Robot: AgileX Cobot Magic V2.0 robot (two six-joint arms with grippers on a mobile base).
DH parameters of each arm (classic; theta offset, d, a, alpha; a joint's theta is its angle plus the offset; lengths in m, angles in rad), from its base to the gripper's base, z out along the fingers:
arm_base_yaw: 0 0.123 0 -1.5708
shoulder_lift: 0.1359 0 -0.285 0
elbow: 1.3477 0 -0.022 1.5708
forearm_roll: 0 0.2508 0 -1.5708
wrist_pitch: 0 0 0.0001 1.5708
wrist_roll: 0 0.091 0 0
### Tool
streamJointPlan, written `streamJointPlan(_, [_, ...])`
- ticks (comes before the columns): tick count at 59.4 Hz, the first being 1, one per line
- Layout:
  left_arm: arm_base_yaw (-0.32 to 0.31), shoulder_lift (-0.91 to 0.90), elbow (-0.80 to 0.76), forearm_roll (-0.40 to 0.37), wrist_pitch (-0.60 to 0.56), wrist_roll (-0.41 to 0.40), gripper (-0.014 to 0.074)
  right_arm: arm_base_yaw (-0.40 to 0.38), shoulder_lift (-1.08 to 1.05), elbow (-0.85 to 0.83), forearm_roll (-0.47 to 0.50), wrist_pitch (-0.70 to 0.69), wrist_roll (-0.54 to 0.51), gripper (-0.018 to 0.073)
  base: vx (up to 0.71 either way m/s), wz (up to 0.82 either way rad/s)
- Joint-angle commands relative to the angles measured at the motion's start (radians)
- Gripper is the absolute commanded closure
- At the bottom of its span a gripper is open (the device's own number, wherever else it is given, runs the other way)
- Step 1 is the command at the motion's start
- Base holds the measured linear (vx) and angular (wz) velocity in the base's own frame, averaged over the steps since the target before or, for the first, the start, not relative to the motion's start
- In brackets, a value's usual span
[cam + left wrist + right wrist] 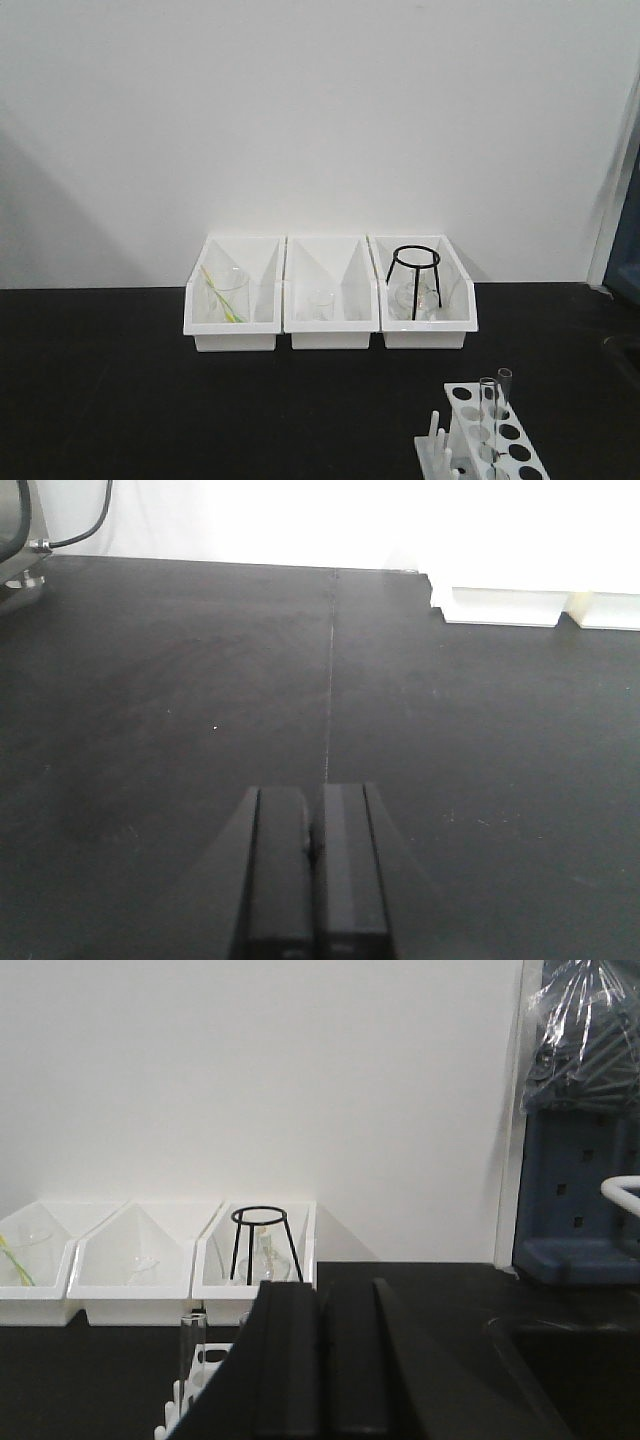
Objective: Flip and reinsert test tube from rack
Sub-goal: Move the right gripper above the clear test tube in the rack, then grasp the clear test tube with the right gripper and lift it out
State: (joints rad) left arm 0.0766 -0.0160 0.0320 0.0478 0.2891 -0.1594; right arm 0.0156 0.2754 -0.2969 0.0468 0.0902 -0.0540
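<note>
My left fingers [298,825] and right fingers [298,1315] sit closed, empty; two clear glass tubes [487,402] stand upright in the white holed plastic rack [455,391].

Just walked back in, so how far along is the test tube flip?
Nothing looks done: two test tubes stand upright in the rack. Nothing is in hand; the left claw is shut over the table, the right claw shut and empty near the rack. Gripping, flipping and reinserting a tube all remain.
</note>
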Motion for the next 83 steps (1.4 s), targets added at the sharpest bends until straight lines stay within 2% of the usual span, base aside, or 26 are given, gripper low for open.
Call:
streamJointPlan(1, [-0.007,-0.011,0.0,-0.004,-0.086,0.0,0.0603,-0.006,0.082,-0.04,-0.009,-0.078,-0.002,0.0538,0.0,0.0])
streamJointPlan(12, [-0.007,-0.011,0.0,-0.004,-0.086,0.0,0.0603,-0.006,0.199,-0.04,-0.005,-0.081,-0.001,0.0435,0.0,0.0])
streamJointPlan(21, [-0.007,-0.011,0.0,-0.004,-0.086,0.0,0.0603,-0.006,0.269,-0.04,-0.005,-0.082,-0.001,0.0291,0.0,0.0])
streamJointPlan(32, [-0.007,-0.011,0.0,-0.004,-0.086,0.0,0.0603,-0.006,0.346,-0.035,-0.005,-0.09,-0.001,0.0064,0.0,0.0])
streamJointPlan(38, [-0.007,-0.011,0.0,-0.004,-0.086,0.0,0.0603,-0.005,0.402,-0.032,-0.005,-0.118,0.0,-0.0001,0.0,0.0])
streamJointPlan(44, [-0.007,-0.011,0.0,-0.004,-0.086,0.0,0.0603,-0.003,0.478,-0.032,-0.006,-0.205,-0.002,-0.0008,0.0,0.0])
streamJointPlan(55, [-0.007,-0.011,0.0,-0.004,-0.086,0.0,0.0603,-0.003,0.618,-0.032,-0.047,-0.456,0.018,-0.0007,0.0,0.0])
streamJointPlan(61, [-0.007,-0.011,0.0,-0.004,-0.086,0.0,0.0603,-0.003,0.701,-0.032,-0.142,-0.518,0.106,-0.0007,0.0,0.0])
streamJointPlan(68, [-0.007,-0.011,0.0,-0.004,-0.086,0.0,0.0603,-0.003,0.806,-0.032,-0.34,-0.641,0.266,-0.0007,0.0,0.0])
streamJointPlan(73, [-0.007,-0.011,0.0,-0.004,-0.086,0.0,0.0603,-0.003,0.883,-0.032,-0.449,-0.765,0.323,-0.0007,0.0,0.0])
streamJointPlan(77, [-0.007,-0.011,0.0,-0.004,-0.086,0.0,0.0603,-0.003,0.952,-0.032,-0.49,-0.86,0.33,-0.0007,0.0,0.0])
streamJointPlan(83, [-0.007,-0.011,0.0,-0.004,-0.086,0.0,0.0603,-0.003,1.039,-0.037,-0.493,-0.956,0.33,-0.0007,0.0,0.0])
